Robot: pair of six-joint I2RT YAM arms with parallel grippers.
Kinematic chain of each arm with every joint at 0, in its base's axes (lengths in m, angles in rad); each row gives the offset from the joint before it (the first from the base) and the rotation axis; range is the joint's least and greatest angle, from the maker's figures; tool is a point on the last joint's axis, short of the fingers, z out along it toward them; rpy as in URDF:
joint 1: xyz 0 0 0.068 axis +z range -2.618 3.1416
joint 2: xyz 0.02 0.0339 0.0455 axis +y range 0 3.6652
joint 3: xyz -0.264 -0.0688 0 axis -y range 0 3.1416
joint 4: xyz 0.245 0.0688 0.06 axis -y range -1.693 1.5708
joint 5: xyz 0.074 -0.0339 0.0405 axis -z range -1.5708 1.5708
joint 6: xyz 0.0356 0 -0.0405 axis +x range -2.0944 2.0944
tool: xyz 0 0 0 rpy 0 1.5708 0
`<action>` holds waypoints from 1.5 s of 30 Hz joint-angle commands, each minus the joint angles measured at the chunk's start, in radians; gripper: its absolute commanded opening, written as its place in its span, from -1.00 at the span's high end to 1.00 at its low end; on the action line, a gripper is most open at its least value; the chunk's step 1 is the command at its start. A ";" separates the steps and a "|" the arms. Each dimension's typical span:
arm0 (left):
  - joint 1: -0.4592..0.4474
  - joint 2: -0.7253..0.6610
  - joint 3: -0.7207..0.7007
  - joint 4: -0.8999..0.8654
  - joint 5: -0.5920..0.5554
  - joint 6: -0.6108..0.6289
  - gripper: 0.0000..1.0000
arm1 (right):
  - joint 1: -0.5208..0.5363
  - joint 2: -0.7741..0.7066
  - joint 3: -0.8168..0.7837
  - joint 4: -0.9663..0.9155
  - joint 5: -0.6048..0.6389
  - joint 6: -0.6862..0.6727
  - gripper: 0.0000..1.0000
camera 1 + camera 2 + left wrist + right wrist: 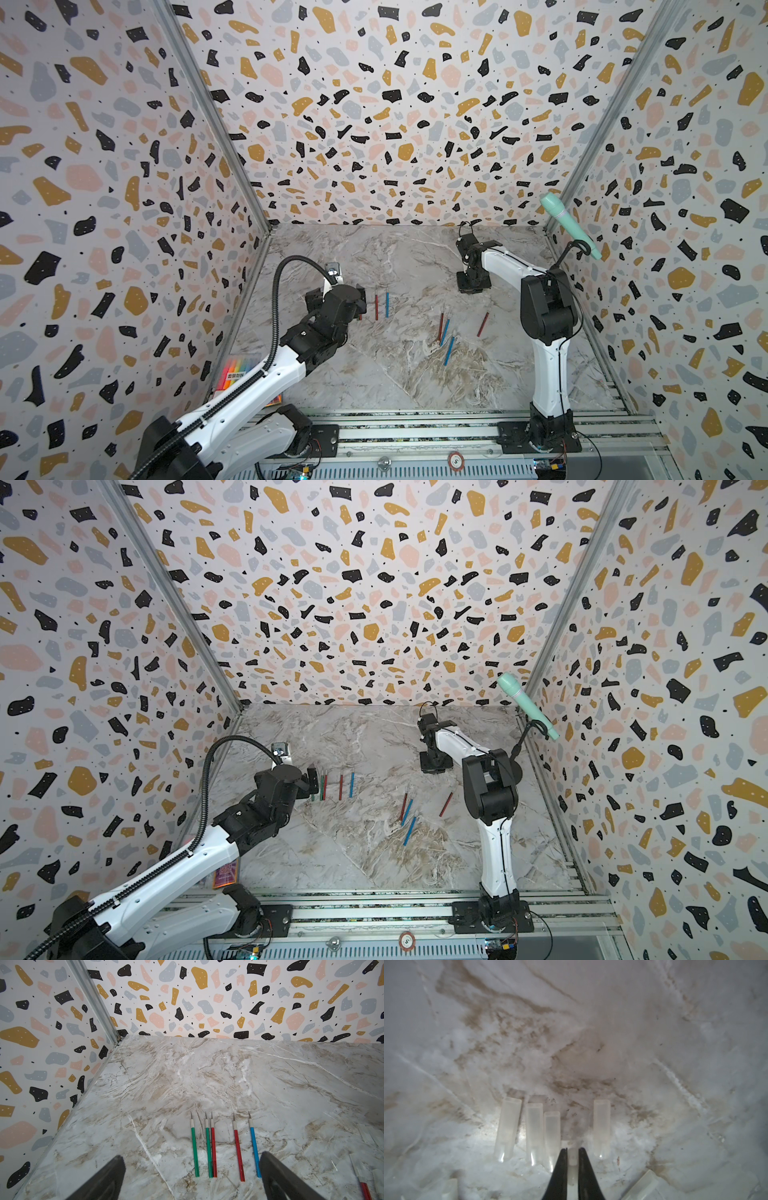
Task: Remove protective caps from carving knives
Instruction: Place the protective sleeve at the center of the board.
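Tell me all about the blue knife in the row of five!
The blue knife is a thin stick with a blue shaft, a white collar and a bare grey pointed blade, no cap on. It lies flat on the marble table, last in the row, parallel to the red knife but apart from it. Its back end only looks close to a finger of the open left gripper, which is well above the table and not touching it.

Nine carving knives [340,787], perhaps seven clear caps [601,1126], one microphone [525,704], one pen pack [241,372].
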 commanded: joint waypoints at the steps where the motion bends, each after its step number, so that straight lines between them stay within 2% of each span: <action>1: -0.005 0.006 0.008 0.014 -0.009 0.016 -0.99 | -0.006 -0.005 0.061 -0.051 0.016 -0.020 1.00; 28: -0.006 0.036 0.019 -0.004 -0.013 0.021 -0.99 | -0.022 0.104 0.185 -0.120 0.011 -0.045 1.00; 38: -0.006 0.053 0.028 -0.015 -0.012 0.021 -0.99 | -0.021 0.117 0.197 -0.128 -0.002 -0.046 0.49; 45: -0.007 0.055 0.029 -0.015 -0.013 0.022 -0.99 | -0.021 0.113 0.208 -0.134 -0.009 -0.046 0.46</action>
